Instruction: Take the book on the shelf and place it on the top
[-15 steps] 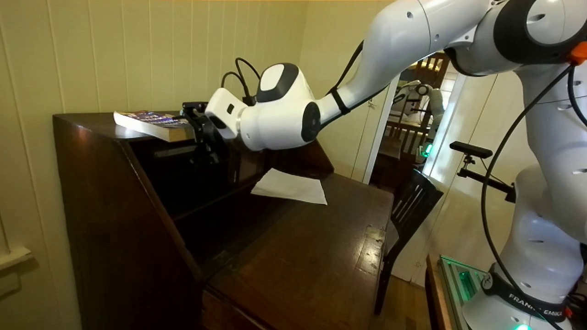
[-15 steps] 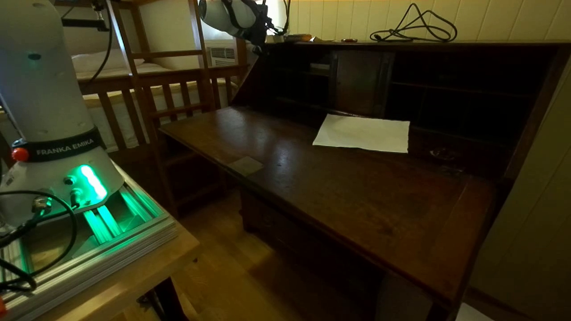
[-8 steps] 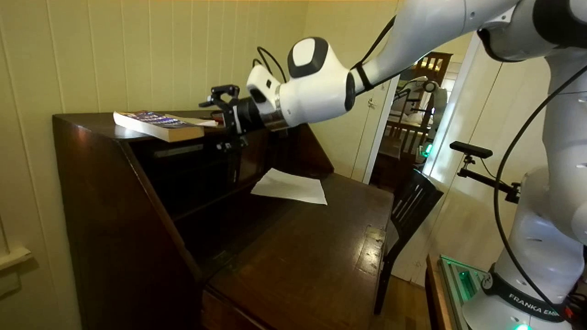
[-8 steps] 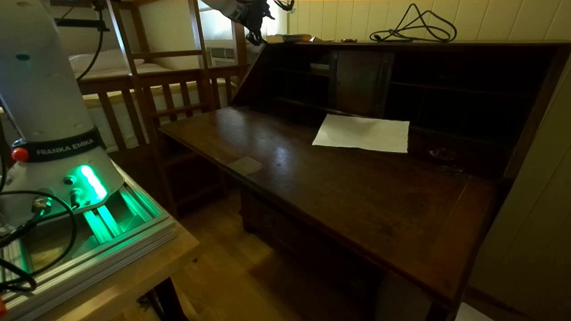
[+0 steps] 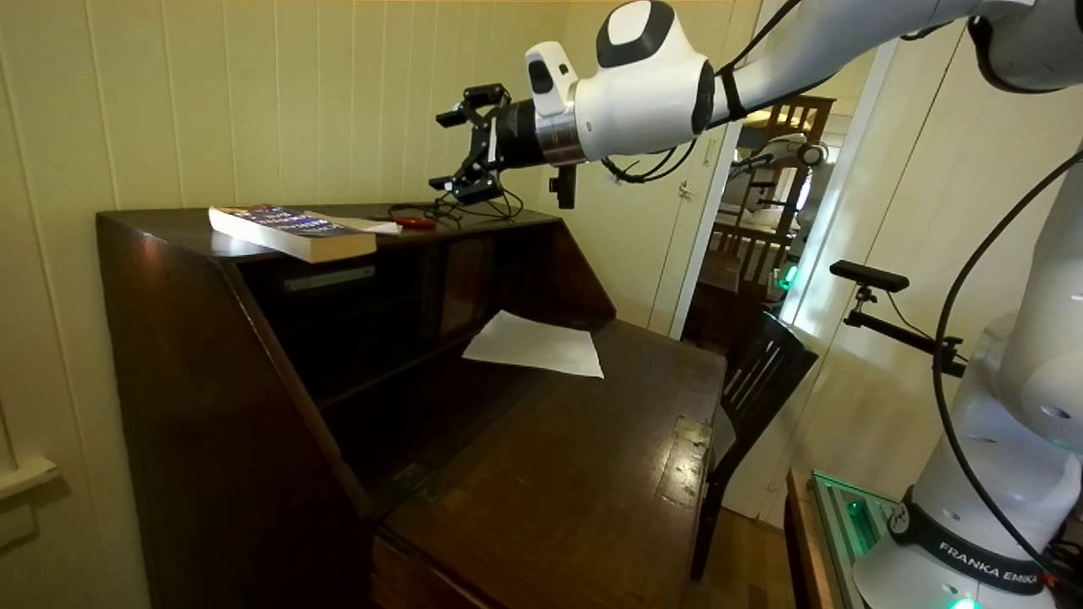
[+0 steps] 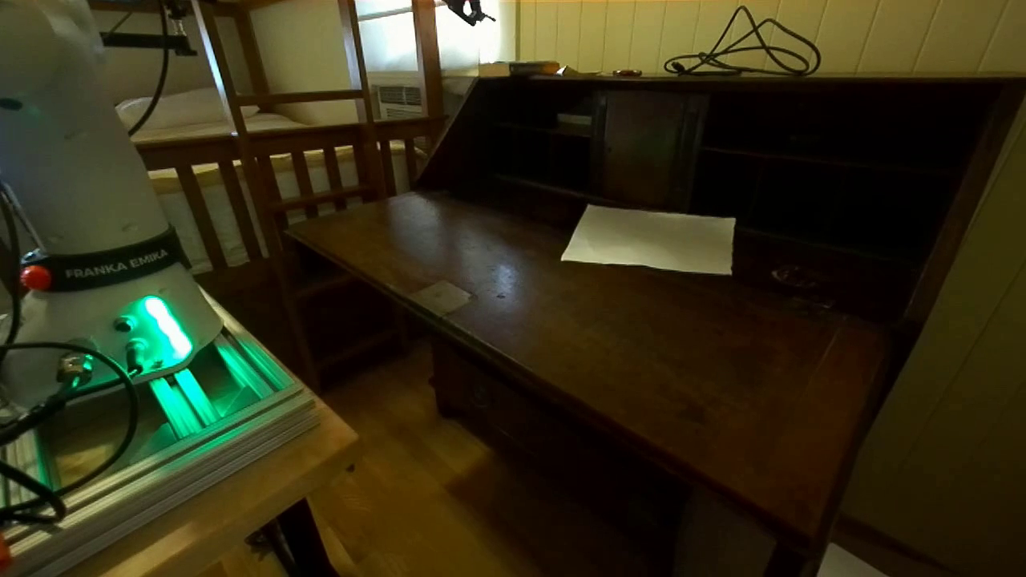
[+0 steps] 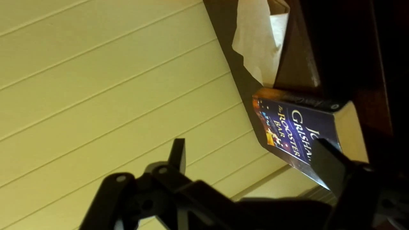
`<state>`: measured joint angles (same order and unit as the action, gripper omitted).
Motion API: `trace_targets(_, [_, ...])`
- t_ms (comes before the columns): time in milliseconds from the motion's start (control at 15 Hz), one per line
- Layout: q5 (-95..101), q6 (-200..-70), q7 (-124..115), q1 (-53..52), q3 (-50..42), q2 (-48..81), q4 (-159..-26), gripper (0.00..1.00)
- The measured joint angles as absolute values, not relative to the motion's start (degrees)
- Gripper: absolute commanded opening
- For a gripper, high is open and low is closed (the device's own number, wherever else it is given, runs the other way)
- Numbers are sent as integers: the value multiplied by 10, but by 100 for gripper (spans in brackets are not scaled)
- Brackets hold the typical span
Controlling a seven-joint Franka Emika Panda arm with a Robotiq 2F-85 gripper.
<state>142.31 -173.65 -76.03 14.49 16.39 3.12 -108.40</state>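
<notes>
The book [image 5: 292, 235], with a dark blue cover and pale page edges, lies flat on the top [image 5: 165, 223] of the desk, at its end by the wall. In an exterior view the book [image 6: 525, 69] shows only edge-on, on the left end of the top [image 6: 906, 78]. My gripper [image 5: 444, 150] is open and empty, above the top and well apart from the book. In the wrist view the fingers [image 7: 250, 150] are spread wide; one fingertip covers a corner of the book [image 7: 287, 124]. The shelf [image 6: 834, 158] is a dark ledge in the cubbyholes below.
Thin pale papers [image 5: 364, 224] and a small red object [image 5: 415, 222] lie beside the book. A black cable [image 6: 745, 52] is coiled on the top. A white sheet [image 6: 653, 240] lies on the writing surface. A pale flat thing [image 5: 330, 278] is in a cubbyhole.
My gripper has drawn back from beside the book, moving up and away toward the robot's base. The book, partly hidden before, now shows fully and stays in place.
</notes>
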Motion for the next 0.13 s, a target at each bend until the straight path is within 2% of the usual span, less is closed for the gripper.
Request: trace_targets(133, [1423, -1736, -760, 145, 165, 33, -1084, 100])
